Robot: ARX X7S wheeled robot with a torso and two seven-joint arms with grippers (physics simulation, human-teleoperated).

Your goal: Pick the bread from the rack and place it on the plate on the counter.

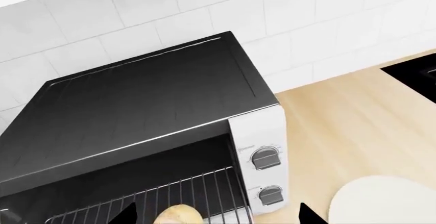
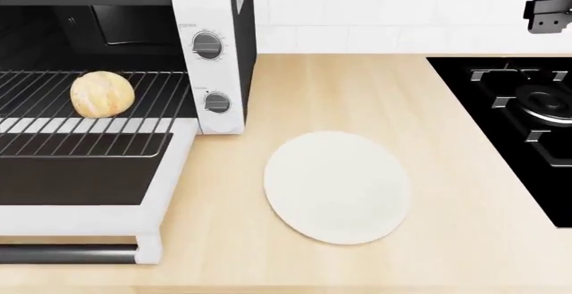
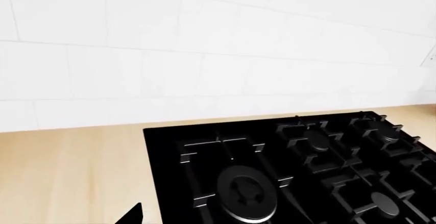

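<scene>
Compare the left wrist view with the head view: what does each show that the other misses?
Only the left wrist view shows the oven's black top and the left gripper's dark fingertips, spread wide above the bread. Only the head view shows the lowered oven door and the whole plate. Both show the bread on the rack, the oven knobs and the counter.

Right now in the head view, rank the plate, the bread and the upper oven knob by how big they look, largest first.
1. The plate, by far the widest.
2. The bread, a small roll on the rack.
3. The upper oven knob, roughly half the roll's width.

All sit at similar depth, so the order looks reliable.
</scene>
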